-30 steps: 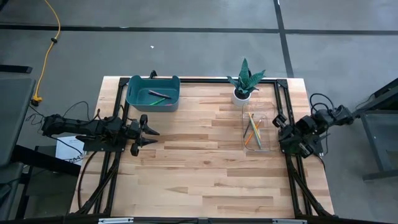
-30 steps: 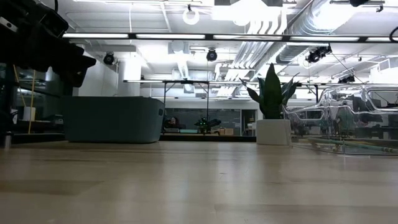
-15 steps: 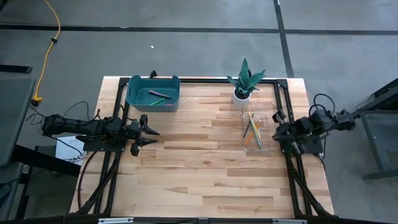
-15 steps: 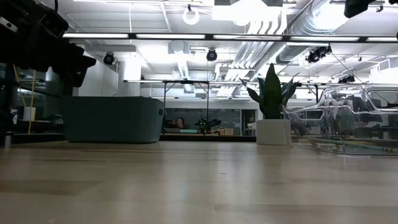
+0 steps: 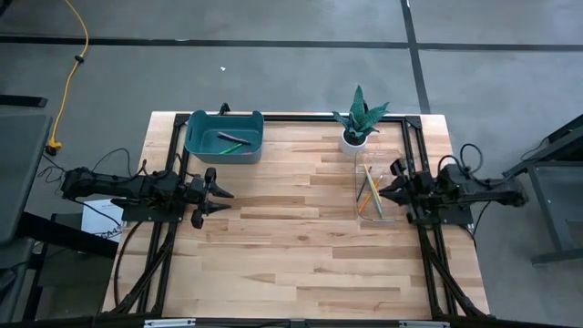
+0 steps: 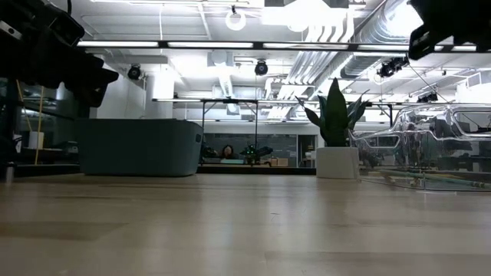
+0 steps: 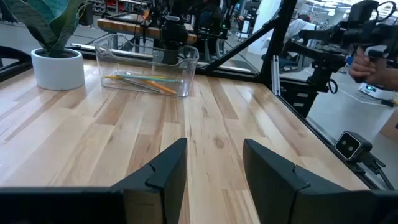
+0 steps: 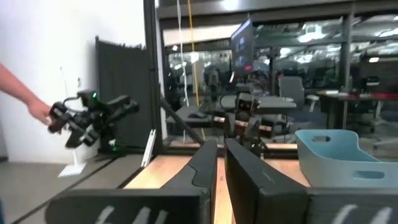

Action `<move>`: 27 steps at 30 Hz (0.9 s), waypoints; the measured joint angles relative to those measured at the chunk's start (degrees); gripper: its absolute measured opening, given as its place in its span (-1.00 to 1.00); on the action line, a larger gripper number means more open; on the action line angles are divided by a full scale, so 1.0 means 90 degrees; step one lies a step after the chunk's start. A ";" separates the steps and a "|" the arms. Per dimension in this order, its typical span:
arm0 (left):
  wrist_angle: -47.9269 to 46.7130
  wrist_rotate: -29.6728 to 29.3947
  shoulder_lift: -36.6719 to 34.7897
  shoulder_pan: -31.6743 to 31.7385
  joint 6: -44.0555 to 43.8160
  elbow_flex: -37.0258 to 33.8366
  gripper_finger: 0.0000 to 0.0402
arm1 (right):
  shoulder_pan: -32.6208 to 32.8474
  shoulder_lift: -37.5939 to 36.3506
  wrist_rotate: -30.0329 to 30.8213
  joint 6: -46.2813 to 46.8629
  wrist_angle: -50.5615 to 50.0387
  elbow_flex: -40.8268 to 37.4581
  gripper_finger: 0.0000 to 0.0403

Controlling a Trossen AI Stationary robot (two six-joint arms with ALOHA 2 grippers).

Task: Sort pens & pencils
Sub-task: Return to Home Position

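The pens (image 5: 231, 141), with a black and a green one showing, lie in a teal bin (image 5: 224, 135) at the far left of the table. The pencils (image 5: 371, 189), orange, yellow and teal, lie in a clear tray (image 5: 375, 211) at the right; the left wrist view shows them too (image 7: 144, 79). My left gripper (image 5: 221, 193) hovers open near the table's left side, below the bin in the picture, pointing right. My right gripper (image 5: 383, 190) is shut and points left over the clear tray's right edge, holding nothing.
A potted plant (image 5: 356, 123) stands at the far edge beside the clear tray. Bare wood (image 5: 291, 246) fills the middle and near side of the table. A person's hand shows beyond the table in the right wrist view (image 8: 37, 111) and in the left wrist view (image 7: 365, 59).
My right arm has unfolded from the table's right edge. Its gripper has turned to point left and moved toward the clear tray, coming into the low view's top right corner. The left arm, the pens and the pencils have stayed still.
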 joint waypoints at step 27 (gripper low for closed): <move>-0.0002 0.0000 0.0000 0.0000 0.0000 0.0000 -0.28 | -0.1256 0.0006 -0.0576 0.0433 -0.0269 -0.0791 -0.89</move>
